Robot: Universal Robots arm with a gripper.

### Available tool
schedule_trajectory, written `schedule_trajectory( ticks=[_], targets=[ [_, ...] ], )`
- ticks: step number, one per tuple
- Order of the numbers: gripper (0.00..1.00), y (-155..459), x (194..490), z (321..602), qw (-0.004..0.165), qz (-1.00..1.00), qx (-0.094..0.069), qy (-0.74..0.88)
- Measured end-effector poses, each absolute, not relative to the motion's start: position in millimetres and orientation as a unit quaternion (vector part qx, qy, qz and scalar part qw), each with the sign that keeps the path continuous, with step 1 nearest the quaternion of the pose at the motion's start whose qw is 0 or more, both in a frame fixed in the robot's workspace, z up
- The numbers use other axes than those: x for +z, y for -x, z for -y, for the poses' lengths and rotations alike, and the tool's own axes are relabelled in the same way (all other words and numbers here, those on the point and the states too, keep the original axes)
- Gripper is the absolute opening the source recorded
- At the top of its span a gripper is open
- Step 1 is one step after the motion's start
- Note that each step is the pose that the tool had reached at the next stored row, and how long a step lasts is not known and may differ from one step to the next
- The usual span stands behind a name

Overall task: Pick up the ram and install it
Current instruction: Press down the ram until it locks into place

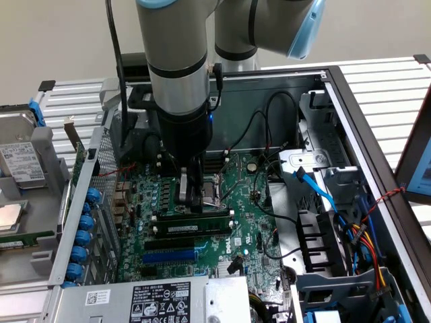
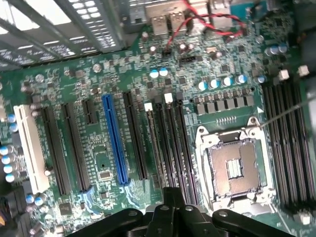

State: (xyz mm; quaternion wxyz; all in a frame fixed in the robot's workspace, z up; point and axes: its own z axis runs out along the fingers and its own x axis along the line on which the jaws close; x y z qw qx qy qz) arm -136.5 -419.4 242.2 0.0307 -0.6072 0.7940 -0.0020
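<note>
My gripper point(image 1: 191, 195) hangs low over the motherboard point(image 1: 249, 202), right beside the processor socket point(image 2: 234, 168); I cannot tell how wide my fingers stand. The ram point(image 1: 194, 217) sits in a black slot just beside the socket.

The exterior view looks down at a slant from above the open computer case point(image 1: 350, 134), far enough back to take in the arm point(image 1: 178, 74) and the motherboard point(image 1: 249, 202). The wrist view rides on the arm, facing nearly straight down, close over the board. The 2 views share the motherboard, its blue slot point(image 1: 168, 256) point(image 2: 114, 143) and the processor socket point(image 2: 232, 168).
</note>
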Motion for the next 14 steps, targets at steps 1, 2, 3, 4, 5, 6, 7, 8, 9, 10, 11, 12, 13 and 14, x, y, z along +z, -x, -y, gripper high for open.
schedule_trajectory(
  ticks=[1, 2, 3, 4, 5, 6, 7, 8, 9, 10, 11, 12, 13, 14],
  targets=[
    [0.1, 136.5, 242.5, 419.3, 0.031, -0.798, -0.002, 0.602],
    [0.1, 136.4, 242.8, 419.3, 0.031, -0.802, -0.002, 0.596],
    [0.1, 136.5, 243.1, 419.4, 0.031, -0.807, -0.003, 0.59],
    [0.1, 136.5, 243.4, 419.3, 0.031, -0.811, -0.003, 0.585],
    [0.1, 136.5, 243.7, 419.3, 0.031, -0.815, -0.003, 0.579],
    [0.1, 136.5, 244.0, 419.3, 0.031, -0.819, -0.003, 0.573],
    [0.1, 136.5, 244.3, 419.3, 0.031, -0.823, -0.003, 0.567],
    [0.1, 136.5, 244.4, 419.4, 0.031, -0.827, -0.004, 0.562],
    [0.1, 136.5, 244.6, 419.4, 0.031, -0.83, -0.004, 0.556],
    [0.1, 136.5, 244.8, 419.4, 0.031, -0.834, -0.004, 0.551],
    [0.1, 136.5, 244.9, 419.4, 0.03, -0.838, -0.004, 0.545],
    [0.1, 136.5, 245.1, 419.3, 0.03, -0.841, -0.004, 0.54],
    [0.1, 136.5, 245.2, 419.4, 0.03, -0.845, -0.005, 0.534],
    [0.1, 136.5, 245.4, 419.4, 0.03, -0.848, -0.005, 0.528]
  ],
)
